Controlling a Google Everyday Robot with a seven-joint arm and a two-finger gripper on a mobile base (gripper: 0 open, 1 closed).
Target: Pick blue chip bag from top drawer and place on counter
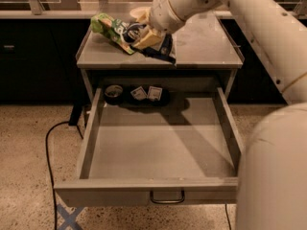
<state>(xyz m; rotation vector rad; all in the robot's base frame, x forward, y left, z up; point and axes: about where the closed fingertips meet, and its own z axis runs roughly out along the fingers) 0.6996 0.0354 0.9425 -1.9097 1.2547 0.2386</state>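
Looking down from above, I see the arm (230,6) reaching in from the upper right, with the gripper (145,38) over the front left part of the counter (206,42). Its tan fingers (148,40) are clamped on the blue bag (164,51), which is out of the drawer (158,150) and hangs down and to the right of them. The bag's lower corner sits at the counter's front edge; I cannot tell whether it touches the surface or is held just above it. The green bag (106,24) lies on the counter's left side, just beside the gripper. Behind the gripper a pale bowl (138,12) shows in part, the rest hidden by the arm.

The drawer is open toward me, its handle (167,198) centred on the front panel. Against its back wall, under the counter's edge, sit a small dark round thing (113,93) on the left and, just beside it to the right, a dark flat thing (147,96) with two white squares on it. I cannot tell what either one is.

A black cable (48,143) runs over the speckled floor (29,176) to the drawer's left, and blue tape (67,219) marks the floor near the drawer's front left corner. The dark bench (38,47) stands behind.
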